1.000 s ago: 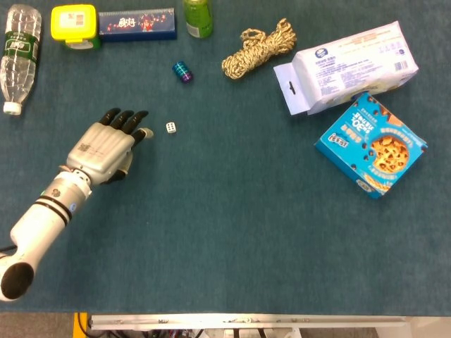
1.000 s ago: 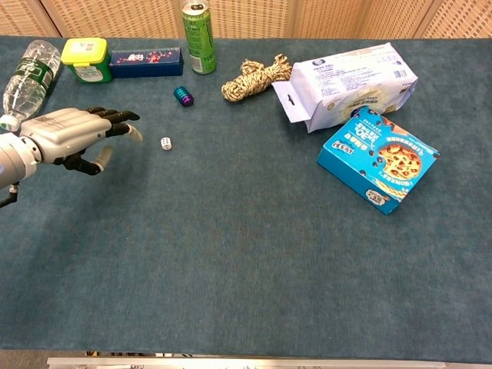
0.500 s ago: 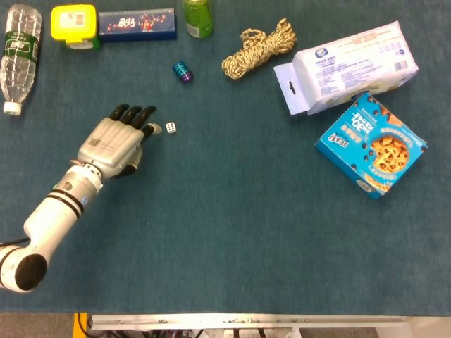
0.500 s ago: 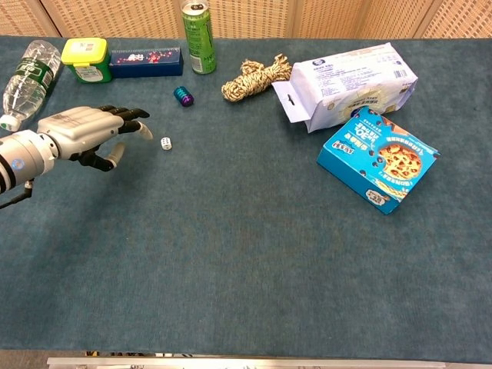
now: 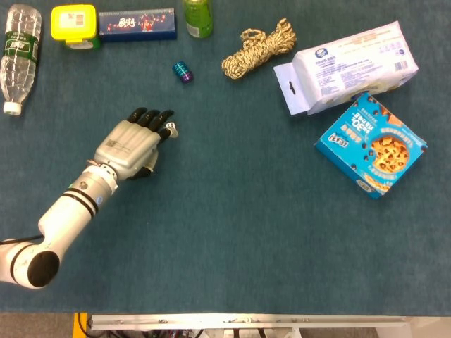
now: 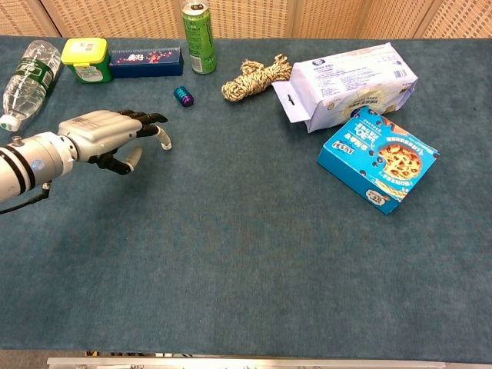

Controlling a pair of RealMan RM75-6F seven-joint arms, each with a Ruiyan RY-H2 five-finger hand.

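The left robot hand (image 5: 132, 143) has slid toward two o'clock since the earlier frames, and its dark fingertips (image 5: 153, 117) now reach the small white die (image 5: 171, 128), which had lain clear of them. From the chest view the die is hidden behind the fingers. The robot hand holds nothing; its fingers are stretched forward and slightly apart, palm down, just above the desk (image 5: 246, 232). Whether a fingertip touches the die I cannot tell.

The die sits left of the desk's middle. At three o'clock from it, well apart, lie a white pack (image 5: 349, 65) and, just below that, a blue cookie box (image 5: 371, 145). At ten o'clock, at the far left edge, lies a water bottle (image 5: 19, 51). Along the far edge at eleven to twelve o'clock stand a long dark box (image 5: 136, 22), a green can (image 5: 198, 17) and a yellow-lidded tub (image 5: 75, 25). At one o'clock lies a coil of rope (image 5: 258, 48). Near the die, at twelve o'clock, lies a small blue-purple spool (image 5: 182, 72).
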